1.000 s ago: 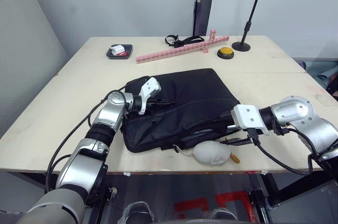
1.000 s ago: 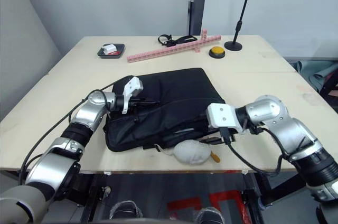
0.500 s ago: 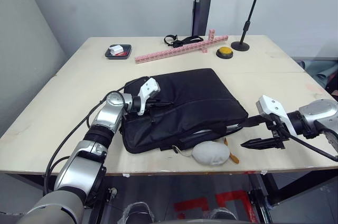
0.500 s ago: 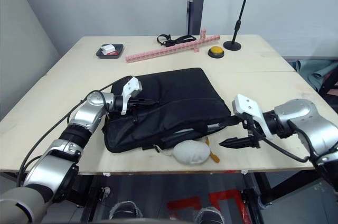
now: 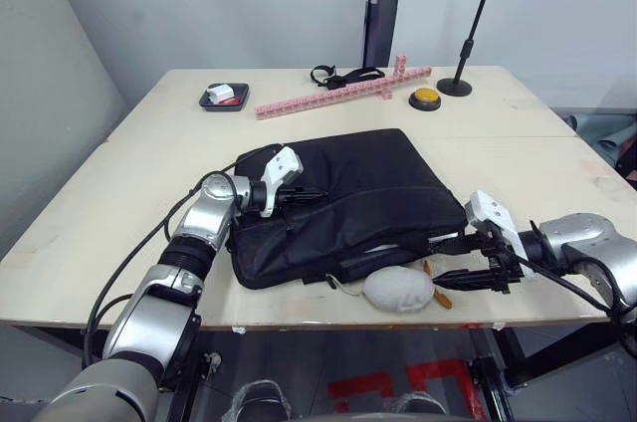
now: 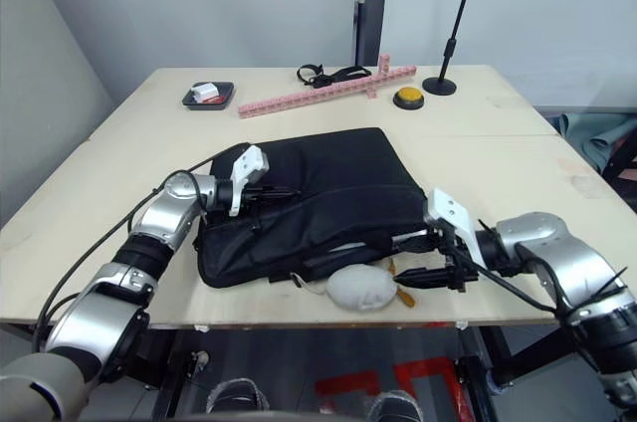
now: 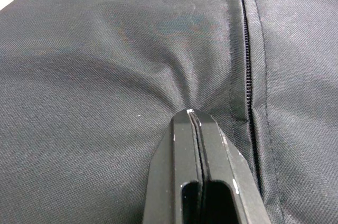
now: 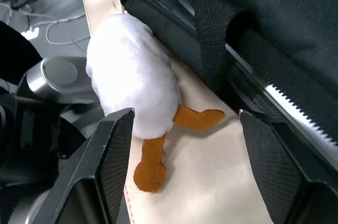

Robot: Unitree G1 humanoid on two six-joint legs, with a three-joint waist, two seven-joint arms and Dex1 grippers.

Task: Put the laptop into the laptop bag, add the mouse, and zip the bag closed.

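The black laptop bag point(image 5: 343, 198) lies flat in the middle of the table. Its front edge gapes, and a thin silver edge point(image 8: 296, 109) shows inside the mouth, likely the laptop. My left gripper point(image 7: 191, 115) is shut on a pucker of the bag's top fabric beside a zipper line, near the bag's left end point(image 5: 304, 194). My right gripper point(image 5: 450, 261) stands open at the bag's front right corner, just above the table. One finger is by the strap handle point(image 8: 214, 34) and the other beside a white lump. The mouse is out of view.
A white egg-shaped plush lump point(image 5: 398, 289) with orange feet lies at the table's front edge, between my right gripper's fingers and the bag. At the back stand a black tray point(image 5: 225, 96), a pink brick bar point(image 5: 343, 92), a yellow button point(image 5: 425, 98) and a black stand point(image 5: 468, 39).
My right gripper left the bag's front edge, swung out to the right, then came back in beside the white lump. The left gripper has kept its hold.
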